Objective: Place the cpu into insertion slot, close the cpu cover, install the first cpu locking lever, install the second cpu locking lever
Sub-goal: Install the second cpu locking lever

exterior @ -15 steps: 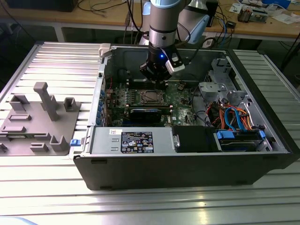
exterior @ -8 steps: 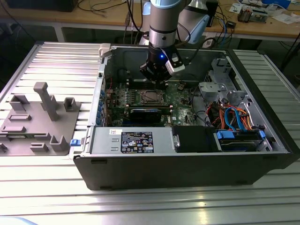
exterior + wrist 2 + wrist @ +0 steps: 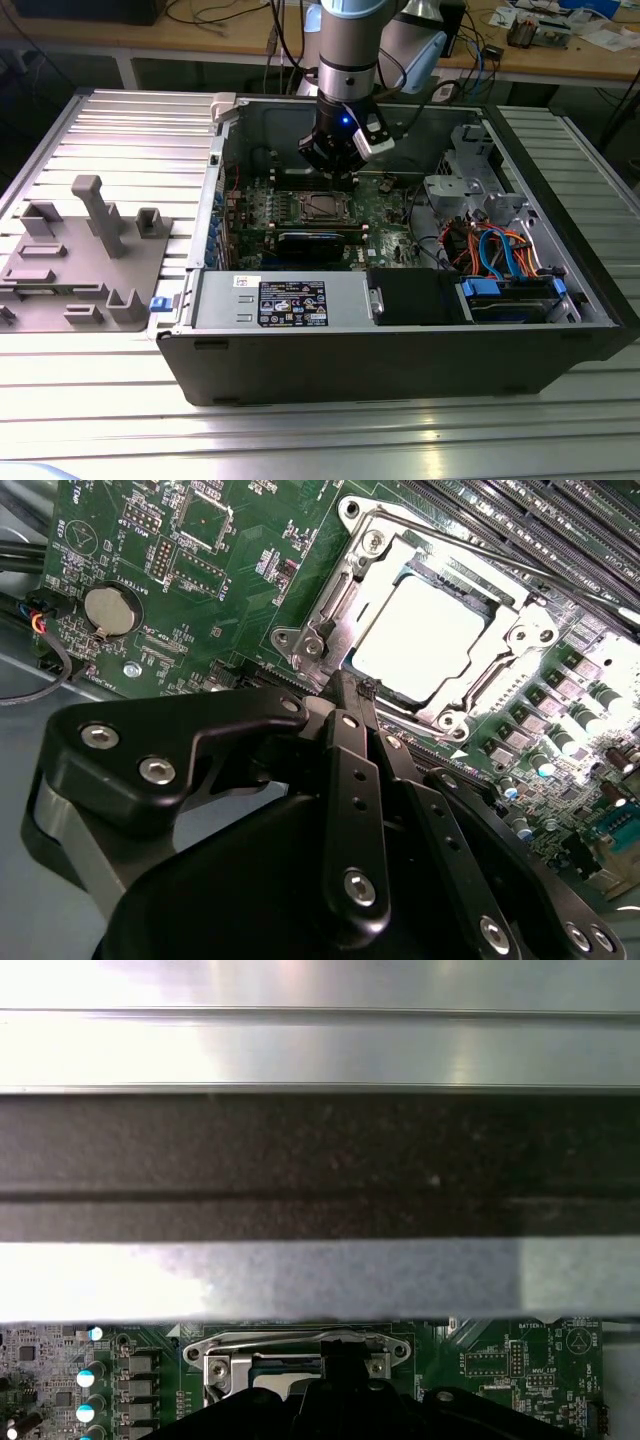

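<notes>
cpu point(image 3: 425, 630): pale, seated flat in insertion slot point(image 3: 330, 610) | cpu cover point(image 3: 520, 630): closed

Ribbed aluminium table point(image 3: 90, 420), cluttered wooden bench point(image 3: 560, 60) behind.

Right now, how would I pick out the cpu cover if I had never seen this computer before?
Start from the open computer case on the ribbed metal table and find the green motherboard inside it. Near its middle, just ahead of the gripper, lies the cpu cover. It is a shiny silver metal frame with screw heads at its corners, ringing the pale square cpu, unlike the dark memory slots alongside.
</notes>
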{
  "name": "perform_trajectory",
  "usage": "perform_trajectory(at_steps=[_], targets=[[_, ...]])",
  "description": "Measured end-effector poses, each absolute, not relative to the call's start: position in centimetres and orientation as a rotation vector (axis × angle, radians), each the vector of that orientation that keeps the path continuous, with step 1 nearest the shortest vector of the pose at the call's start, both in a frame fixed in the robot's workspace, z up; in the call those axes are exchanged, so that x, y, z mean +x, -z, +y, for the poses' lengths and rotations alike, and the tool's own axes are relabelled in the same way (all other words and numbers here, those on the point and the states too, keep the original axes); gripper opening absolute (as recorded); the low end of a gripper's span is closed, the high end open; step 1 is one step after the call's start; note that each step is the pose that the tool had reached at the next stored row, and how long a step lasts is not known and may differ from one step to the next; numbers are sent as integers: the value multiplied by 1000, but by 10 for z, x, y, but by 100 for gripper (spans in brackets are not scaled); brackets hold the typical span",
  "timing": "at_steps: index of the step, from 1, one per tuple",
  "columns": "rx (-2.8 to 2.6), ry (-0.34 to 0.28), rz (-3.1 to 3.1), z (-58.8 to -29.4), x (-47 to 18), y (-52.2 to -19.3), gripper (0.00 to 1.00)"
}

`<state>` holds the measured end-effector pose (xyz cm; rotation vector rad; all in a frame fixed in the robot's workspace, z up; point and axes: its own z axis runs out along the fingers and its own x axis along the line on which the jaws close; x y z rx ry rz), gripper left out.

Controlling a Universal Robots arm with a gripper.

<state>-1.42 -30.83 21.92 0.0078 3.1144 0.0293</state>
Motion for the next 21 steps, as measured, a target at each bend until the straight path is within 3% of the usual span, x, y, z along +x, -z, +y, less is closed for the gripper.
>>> perform_trajectory(at_steps=[21], targets=[[50, -29, 3114, -308, -14, -227, 11]])
